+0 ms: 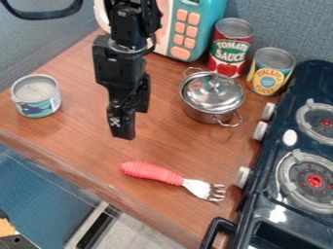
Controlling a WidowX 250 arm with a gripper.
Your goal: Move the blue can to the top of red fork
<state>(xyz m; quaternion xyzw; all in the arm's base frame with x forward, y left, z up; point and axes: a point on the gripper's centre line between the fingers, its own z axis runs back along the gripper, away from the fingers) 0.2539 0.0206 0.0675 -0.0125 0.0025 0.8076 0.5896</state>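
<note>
Because the blue can (pixel 37 97) stands at the left of the counter (pixel 84 129), the gripper (pixel 123 133), which is open, should straddle it squarely, then lower it level onto the red fork (pixel 155 173)

Brown wooden counter (pixel 78 133). On it: a blue can (pixel 37 97) at left, a red-handled fork (pixel 159 175) in front, a lidded pot (pixel 212 97), and, farther back, a toy microwave (pixel 187 31), a red can (pixel 231 47) and a yellow can (pixel 270 73).

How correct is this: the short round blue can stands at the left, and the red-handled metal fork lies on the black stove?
The place for the fork is wrong: the camera view shows it on the brown wooden counter. The can does stand at the left.
</note>
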